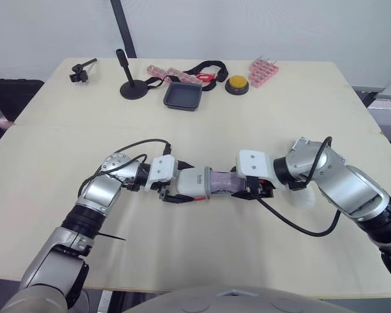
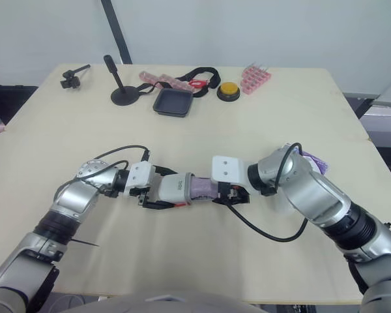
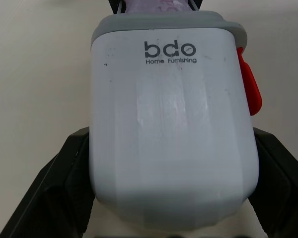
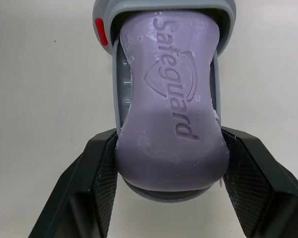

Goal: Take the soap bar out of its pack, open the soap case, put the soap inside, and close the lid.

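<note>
soap case (image 1: 194,183): white, centre of the frame in the head view, above the table (image 1: 202,254), its right end open.
soap bar (image 4: 171,99): purple, on the grey inner tray, sticking out of the case.
left gripper (image 3: 170,148): clenched on the case's two sides.
right gripper (image 4: 170,139): grasping the soap bar's end, perhaps the tray rim too.

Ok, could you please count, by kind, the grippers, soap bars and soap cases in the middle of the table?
Grippers: 2, the left gripper and the right gripper
Soap bar: 1
Soap case: 1
Total: 4
</note>
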You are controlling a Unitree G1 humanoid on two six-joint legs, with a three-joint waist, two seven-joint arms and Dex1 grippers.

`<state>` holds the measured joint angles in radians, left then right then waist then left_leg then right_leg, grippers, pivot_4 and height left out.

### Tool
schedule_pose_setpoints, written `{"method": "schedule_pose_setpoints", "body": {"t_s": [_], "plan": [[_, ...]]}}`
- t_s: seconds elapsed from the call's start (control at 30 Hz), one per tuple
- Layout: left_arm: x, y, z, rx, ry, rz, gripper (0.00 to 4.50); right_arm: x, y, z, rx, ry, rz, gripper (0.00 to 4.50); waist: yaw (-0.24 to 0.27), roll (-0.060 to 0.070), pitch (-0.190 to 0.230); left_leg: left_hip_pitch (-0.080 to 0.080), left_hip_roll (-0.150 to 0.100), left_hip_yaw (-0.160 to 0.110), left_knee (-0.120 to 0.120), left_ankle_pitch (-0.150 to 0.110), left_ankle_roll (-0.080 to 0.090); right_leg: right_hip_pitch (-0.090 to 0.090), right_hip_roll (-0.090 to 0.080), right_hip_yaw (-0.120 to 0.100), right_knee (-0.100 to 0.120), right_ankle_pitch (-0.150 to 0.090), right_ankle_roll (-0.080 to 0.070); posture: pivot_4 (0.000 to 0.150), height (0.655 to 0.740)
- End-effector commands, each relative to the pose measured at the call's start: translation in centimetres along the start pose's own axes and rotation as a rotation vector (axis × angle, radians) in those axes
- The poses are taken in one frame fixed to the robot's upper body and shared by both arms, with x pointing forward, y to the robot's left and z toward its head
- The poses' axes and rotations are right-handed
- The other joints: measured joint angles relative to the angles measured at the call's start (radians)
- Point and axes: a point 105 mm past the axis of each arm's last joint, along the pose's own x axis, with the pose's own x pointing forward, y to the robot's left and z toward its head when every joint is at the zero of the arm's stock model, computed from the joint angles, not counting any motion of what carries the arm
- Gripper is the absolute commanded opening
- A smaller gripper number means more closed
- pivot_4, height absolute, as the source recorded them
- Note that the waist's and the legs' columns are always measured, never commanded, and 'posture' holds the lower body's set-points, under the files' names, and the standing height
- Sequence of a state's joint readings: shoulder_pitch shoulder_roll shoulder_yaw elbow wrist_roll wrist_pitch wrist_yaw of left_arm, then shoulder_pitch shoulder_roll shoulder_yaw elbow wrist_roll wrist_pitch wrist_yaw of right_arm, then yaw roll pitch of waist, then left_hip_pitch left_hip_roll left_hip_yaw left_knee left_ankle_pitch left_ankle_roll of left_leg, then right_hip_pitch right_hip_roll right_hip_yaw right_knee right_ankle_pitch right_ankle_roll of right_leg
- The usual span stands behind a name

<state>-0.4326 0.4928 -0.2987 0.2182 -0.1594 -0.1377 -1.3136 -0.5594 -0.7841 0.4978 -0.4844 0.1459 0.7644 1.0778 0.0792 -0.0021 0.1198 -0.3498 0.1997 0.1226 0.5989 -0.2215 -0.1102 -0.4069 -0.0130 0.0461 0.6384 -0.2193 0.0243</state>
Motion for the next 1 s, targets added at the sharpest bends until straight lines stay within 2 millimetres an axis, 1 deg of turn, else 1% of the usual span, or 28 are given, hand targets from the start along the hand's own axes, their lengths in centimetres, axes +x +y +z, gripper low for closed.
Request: {"method": "schedule_pose_setpoints", "body": {"t_s": [0.03,0.17,0.47,0.63,0.7,0.8,0.93,1.0], "plan": [[0.4,0.6,0.9,0.045,-0.016,0.003,3.48,-0.4,-0.4,1.3,-0.066,-0.02,-0.015,2.53,0.0,0.0,0.0,0.0,0.0,0.0,0.0,0.0,0.0,0.0,0.0,0.0,0.0,0.0,0.0,0.15,0.74],[1.0,1.0,1.3,0.047,-0.021,0.003,3.48,-0.3,-0.6,1.5,-0.086,-0.01,-0.023,2.53,0.001,0.0,0.0,0.0,0.0,0.0,0.0,0.0,0.0,0.0,0.0,0.0,0.0,0.0,0.0,0.15,0.74],[2.6,1.1,1.4,0.06,-0.016,-0.019,3.48,-0.2,-1.3,2.1,-0.142,0.025,-0.05,2.53,0.001,0.0,0.0,0.0,0.0,0.0,0.0,0.0,0.0,0.0,0.0,0.0,0.0,0.0,0.0,0.15,0.74],[3.3,1.5,2.0,0.076,-0.037,-0.018,3.48,0.4,-1.9,3.2,-0.157,-0.017,-0.077,2.53,0.0,0.0,0.0,0.0,0.0,0.0,0.0,0.0,0.0,0.0,0.0,0.0,0.001,0.0,0.0,0.15,0.74],[3.4,1.5,2.0,0.076,-0.043,-0.015,3.48,0.4,-2.3,3.8,-0.162,-0.053,-0.098,3.56,0.0,0.0,0.0,0.0,0.0,0.0,0.0,0.0,0.0,0.0,0.0,0.0,0.001,0.0,0.0,0.15,0.74],[3.4,1.4,2.0,0.077,-0.047,-0.013,3.48,0.0,-2.4,4.1,-0.156,-0.091,-0.101,4.46,0.002,0.0,0.0,0.0,0.0,0.0,0.0,0.0,0.0,0.0,0.0,0.0,0.001,0.0,0.0,0.15,0.74],[2.7,1.2,1.7,0.071,-0.037,-0.007,3.48,-1.3,-2.3,3.6,-0.127,-0.108,-0.101,4.46,0.007,0.0,0.0,-0.001,0.0,0.0,0.001,0.0,0.001,0.0,-0.001,0.0,0.001,0.0,0.0,0.15,0.74],[2.3,1.1,1.5,0.068,-0.029,-0.002,3.48,-2.2,-2.4,2.9,-0.122,-0.094,-0.111,4.46,0.006,0.0,0.0,-0.001,0.0,0.0,0.001,0.0,0.001,0.0,-0.001,0.0,0.001,0.0,0.0,0.15,0.74]]}}
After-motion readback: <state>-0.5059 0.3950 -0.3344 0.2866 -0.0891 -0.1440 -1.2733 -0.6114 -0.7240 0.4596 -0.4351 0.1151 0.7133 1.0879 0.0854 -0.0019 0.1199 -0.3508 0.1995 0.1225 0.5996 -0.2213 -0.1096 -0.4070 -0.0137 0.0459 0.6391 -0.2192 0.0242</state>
